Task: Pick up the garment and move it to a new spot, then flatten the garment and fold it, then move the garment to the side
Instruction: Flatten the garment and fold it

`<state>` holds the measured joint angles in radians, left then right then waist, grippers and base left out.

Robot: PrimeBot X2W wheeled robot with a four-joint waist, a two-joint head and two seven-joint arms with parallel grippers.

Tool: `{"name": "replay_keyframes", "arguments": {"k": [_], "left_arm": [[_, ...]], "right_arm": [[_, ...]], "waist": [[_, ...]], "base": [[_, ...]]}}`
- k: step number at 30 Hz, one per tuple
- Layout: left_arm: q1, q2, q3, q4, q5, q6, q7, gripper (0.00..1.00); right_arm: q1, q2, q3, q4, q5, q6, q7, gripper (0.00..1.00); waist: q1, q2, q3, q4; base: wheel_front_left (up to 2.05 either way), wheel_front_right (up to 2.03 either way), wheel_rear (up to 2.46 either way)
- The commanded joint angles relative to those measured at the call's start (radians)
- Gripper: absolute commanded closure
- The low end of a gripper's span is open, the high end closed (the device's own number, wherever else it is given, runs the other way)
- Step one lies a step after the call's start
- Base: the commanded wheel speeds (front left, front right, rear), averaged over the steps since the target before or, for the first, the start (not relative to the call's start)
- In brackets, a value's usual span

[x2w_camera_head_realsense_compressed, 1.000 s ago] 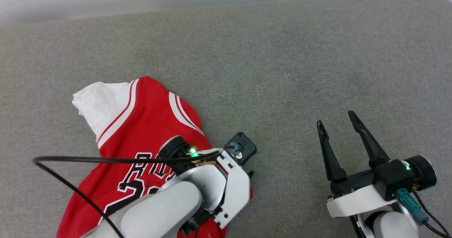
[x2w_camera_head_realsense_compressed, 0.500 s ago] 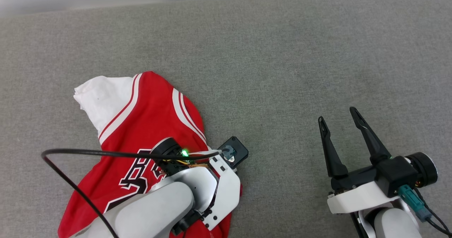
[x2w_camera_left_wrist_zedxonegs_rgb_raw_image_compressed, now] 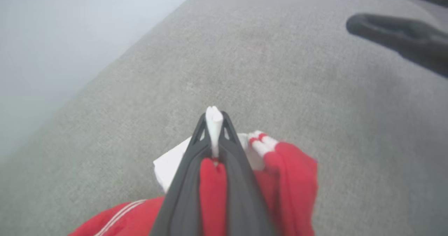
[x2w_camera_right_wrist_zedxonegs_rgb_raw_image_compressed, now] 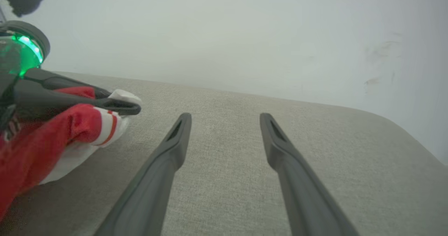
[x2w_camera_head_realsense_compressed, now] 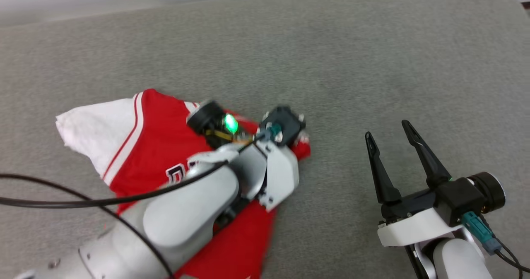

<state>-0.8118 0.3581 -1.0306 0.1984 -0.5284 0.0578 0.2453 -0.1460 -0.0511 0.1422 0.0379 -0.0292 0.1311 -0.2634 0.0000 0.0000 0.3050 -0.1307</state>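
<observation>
The jersey (x2w_camera_head_realsense_compressed: 161, 146) is bright red with a white sleeve, red-and-white striped trim and black lettering outlined in white. The fabric surface (x2w_camera_head_realsense_compressed: 290, 55) is plain speckly grey. The left gripper (x2w_camera_left_wrist_zedxonegs_rgb_raw_image_compressed: 213, 118) and right gripper (x2w_camera_head_realsense_compressed: 387, 131) have charcoal fingers and white shells. There's also a green light (x2w_camera_head_realsense_compressed: 230, 123), teal plug (x2w_camera_head_realsense_compressed: 476, 225) and black cable (x2w_camera_head_realsense_compressed: 62, 202).

Right end effector (x2w_camera_right_wrist_zedxonegs_rgb_raw_image_compressed: 225, 116), splayed, near garment (x2w_camera_right_wrist_zedxonegs_rgb_raw_image_compressed: 56, 141)

Grey surface (x2w_camera_head_realsense_compressed: 331, 76) btwn garment (x2w_camera_head_realsense_compressed: 157, 146) & right end effector (x2w_camera_head_realsense_compressed: 386, 129) free; garment blocks left side
</observation>
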Motion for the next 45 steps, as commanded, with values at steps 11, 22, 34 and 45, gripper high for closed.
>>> {"name": "replay_keyframes", "arguments": {"k": [11, 22, 34, 45], "left_arm": [[-0.321, -0.124, 0.088, 0.205, 0.052, -0.042, -0.136, 1.00], [-0.328, -0.274, 0.008, 0.488, 0.039, -0.127, -0.229, 0.00], [-0.298, -0.248, 0.089, 0.543, -0.012, -0.082, -0.469, 0.00], [-0.055, 0.075, 0.320, 0.291, -0.087, 0.055, -0.511, 0.00]], "right_arm": [[-0.055, 0.002, 0.022, -0.015, 0.057, -0.001, -0.002, 0.00], [-0.084, 0.002, 0.022, -0.018, 0.072, -0.001, -0.002, 0.00], [-0.037, 0.001, -0.027, -0.006, -0.003, -0.001, -0.002, 0.00], [0.015, 0.001, -0.093, -0.014, -0.049, -0.001, -0.002, 0.00]], "waist": [[0.0000, 0.0000, 0.109, -0.164], [0.0000, 0.0000, 0.141, -0.210], [0.0000, 0.0000, -0.008, -0.049], [0.0000, 0.0000, -0.135, 0.072]], "base": [[0.00, 0.00, 0.00], [0.00, 0.00, 0.00], [0.00, 0.00, 0.00], [0.00, 0.00, 0.00]]}}
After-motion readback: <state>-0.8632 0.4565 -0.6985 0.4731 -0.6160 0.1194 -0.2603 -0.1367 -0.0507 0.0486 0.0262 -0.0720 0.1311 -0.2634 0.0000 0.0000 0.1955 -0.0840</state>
